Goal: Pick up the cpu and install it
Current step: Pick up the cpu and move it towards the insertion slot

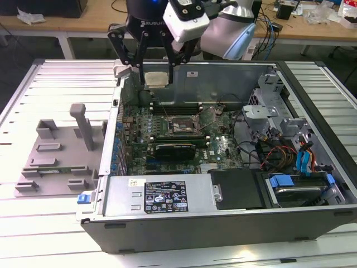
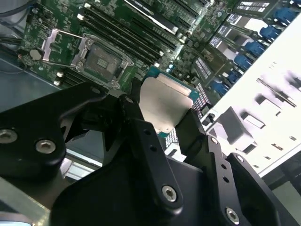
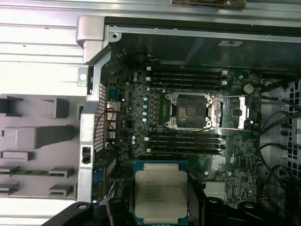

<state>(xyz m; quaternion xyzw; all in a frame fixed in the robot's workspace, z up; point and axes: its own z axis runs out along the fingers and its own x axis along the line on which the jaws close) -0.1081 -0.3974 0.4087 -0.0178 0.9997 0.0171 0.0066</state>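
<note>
"cpu (image 1: 155, 79), where is it?" asks the first annotator.

"In the air, over the far corner of the case (image 1: 223, 220) on the exterior view's left," says the second. "It's above the board (image 1: 223, 148) and touches nothing but the gripper (image 1: 156, 82)."

"Gripper state?"

"Pinching the cpu. One black finger (image 2: 134, 106) is on one edge and the other finger is on the opposite edge. Both wrist views show it, cpu (image 2: 164, 101) between the fingers, gripper (image 2: 162, 113) closed onto it."

"Which way up?"

"Silvery plate up, roughly level. The first wrist view has the plate facing the camera, with the green rim around it (image 3: 161, 193)."

"Socket?"

"The socket (image 3: 190, 110) is open with nothing seated in it. Its metal frame (image 3: 235, 110) is swung out to one side. In the exterior view the socket (image 1: 181, 125) sits mid-board, well apart from the cpu and lower."

"Around the socket?"

"Rows of memory slots (image 3: 186, 77) on two sides. A long black card (image 1: 175, 149) lies just on the near side of it in the exterior view."

"Rest of the scene?"

"The case lies on its side, open, on a white slatted table (image 1: 33, 234). A grey fixture plate (image 1: 56, 162) is beside the case on the exterior view's left. The power unit (image 1: 162, 195) with a label runs along the near wall. Blue connectors (image 2: 263, 33) are at the board's edge in the second wrist view."
</note>
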